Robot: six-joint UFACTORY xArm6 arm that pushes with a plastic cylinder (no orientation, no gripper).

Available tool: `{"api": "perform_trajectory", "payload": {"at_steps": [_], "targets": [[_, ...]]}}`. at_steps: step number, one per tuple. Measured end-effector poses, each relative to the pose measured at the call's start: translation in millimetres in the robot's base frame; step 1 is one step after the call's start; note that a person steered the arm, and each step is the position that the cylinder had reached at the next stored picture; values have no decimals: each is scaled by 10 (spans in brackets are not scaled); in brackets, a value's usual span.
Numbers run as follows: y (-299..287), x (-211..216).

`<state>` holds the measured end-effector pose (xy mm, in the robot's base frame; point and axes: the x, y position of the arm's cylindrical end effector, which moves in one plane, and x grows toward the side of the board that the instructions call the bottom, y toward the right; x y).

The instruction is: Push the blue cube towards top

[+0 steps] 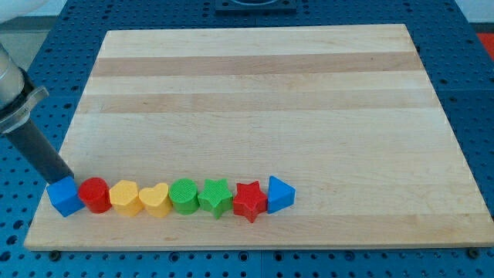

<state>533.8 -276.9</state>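
Observation:
The blue cube (65, 196) sits at the left end of a row of blocks near the view's bottom left of the wooden board (255, 93). My tip (65, 178) is at the end of the dark rod that slants in from the view's left. The tip is at the cube's top edge, touching or almost touching it. To the cube's right the row continues with a red cylinder (95, 194), a yellow block (125, 198), a yellow heart (154, 200), a green cylinder (184, 195), a green star (215, 196), a red star (248, 201) and a blue triangular block (280, 194).
The board lies on a blue perforated table (475, 93). The row of blocks runs close to the board's bottom edge. The rod's grey holder (14, 89) is at the view's left edge.

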Motion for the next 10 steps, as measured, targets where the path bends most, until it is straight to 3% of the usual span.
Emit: {"api": "perform_trajectory", "payload": {"at_steps": [3,4,5,6,8,9,10], "targets": [[-280,12],[-258,-234],[223,-797],[1285,-1047],[3919,-1082],[5178,-882],[6002,-330]]}}
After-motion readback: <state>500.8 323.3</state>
